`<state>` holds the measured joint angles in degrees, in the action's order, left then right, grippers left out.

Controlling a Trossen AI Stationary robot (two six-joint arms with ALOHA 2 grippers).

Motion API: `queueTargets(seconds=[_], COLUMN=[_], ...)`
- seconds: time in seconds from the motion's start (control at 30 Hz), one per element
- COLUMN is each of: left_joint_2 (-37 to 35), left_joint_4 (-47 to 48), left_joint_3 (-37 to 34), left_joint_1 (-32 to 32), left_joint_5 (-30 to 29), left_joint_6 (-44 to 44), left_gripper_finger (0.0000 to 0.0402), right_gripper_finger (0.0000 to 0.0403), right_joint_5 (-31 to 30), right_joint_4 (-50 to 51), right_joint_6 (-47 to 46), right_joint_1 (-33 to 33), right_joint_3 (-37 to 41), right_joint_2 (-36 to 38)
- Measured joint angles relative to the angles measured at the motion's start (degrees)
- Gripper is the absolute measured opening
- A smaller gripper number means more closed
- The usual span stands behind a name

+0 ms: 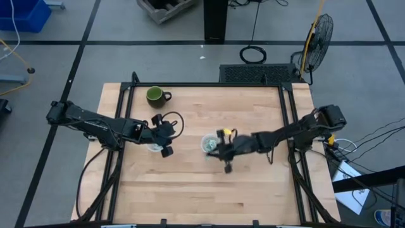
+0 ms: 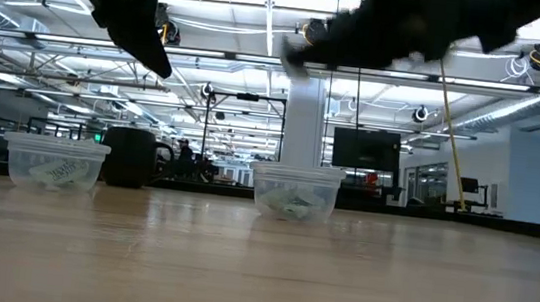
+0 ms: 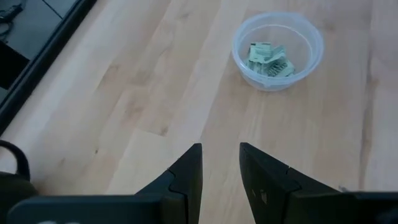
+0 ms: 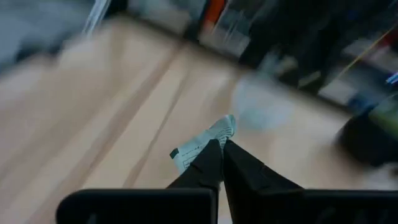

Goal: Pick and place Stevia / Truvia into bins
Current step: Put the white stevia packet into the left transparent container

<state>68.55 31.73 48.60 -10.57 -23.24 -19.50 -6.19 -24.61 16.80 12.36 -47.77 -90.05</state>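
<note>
1. A single pale green and white sweetener packet (image 4: 202, 144) is held clamped between the fingertips of the right gripper (image 4: 219, 149), taken by one end so that most of its length projects free beyond the tips.
2. The packet is judged very light, thin and limp. It is likely to flutter or fold in transit and should drop freely once released. An end or edge pinch, as seen here, is judged the only practical hold on so flat an item.
3. The right gripper (image 1: 223, 151) is carried well above the table (image 1: 190, 190), with the arm extended from the right edge toward the centre. It is positioned beside the central cup (image 1: 209, 144); whether it stands directly over the rim cannot be told.
4. The central cup (image 2: 295, 192) already contains several packets. The left cup (image 2: 56, 161) is likewise partly filled.
5. The left gripper (image 3: 221, 165) is seen with its fingers slightly parted and nothing between them. It is raised off the table and is angled down toward a cup (image 3: 277, 50) holding packets.
6. In the overhead view the left gripper (image 1: 164, 134) is placed close by the left cup (image 1: 155, 147), which is largely hidden beneath it.
7. A dark green mug (image 1: 155, 95) stands apart, near the far left corner.
8. No loose packets are observed on the table surface.
</note>
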Motion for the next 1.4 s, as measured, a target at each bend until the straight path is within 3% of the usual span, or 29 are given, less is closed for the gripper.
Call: queueTargets(seconds=[0.17,0.3,0.43,0.6,0.77,1.13,1.4], left_joint_2=[0.0,0.0,-0.23,-3.83,-9.16,-16.54,-16.48], left_joint_4=[0.09,0.27,3.52,21.37,34.55,34.78,34.65], left_joint_3=[0.0,0.0,0.04,0.02,0.02,0.03,0.02], left_joint_1=[-0.02,0.0,0.0,0.36,2.36,5.84,5.9], left_joint_5=[-2.07,-11.55,-22.13,-32.26,-39.72,-38.36,-34.22], left_joint_6=[4.09,11.24,14.5,6.95,-4.89,-13.82,-13.85], left_gripper_finger=[0.0113,0.0113,0.0113,0.0113,0.0113,0.0113,0.0113], right_gripper_finger=[0.0005,0.0006,0.0006,0.0002,0.0001,0.0001,0.003], right_joint_5=[2.99,9.16,10.17,3.53,10.8,12.1,12.05], right_joint_4=[-11.17,-7.5,-1.13,-6.09,-6.66,-5.86,-4.18], right_joint_6=[0.65,-0.26,4.08,7.15,0.84,1.18,-1.14], right_joint_1=[-7.04,-10.45,-11.9,-13.07,-14.57,-14.54,-14.99], right_joint_3=[-3.51,-11.0,-19.33,-25.15,-33.91,-50.04,-51.47], right_joint_2=[-0.96,-7.21,-15.22,-20.66,-27.98,-44.19,-47.76])
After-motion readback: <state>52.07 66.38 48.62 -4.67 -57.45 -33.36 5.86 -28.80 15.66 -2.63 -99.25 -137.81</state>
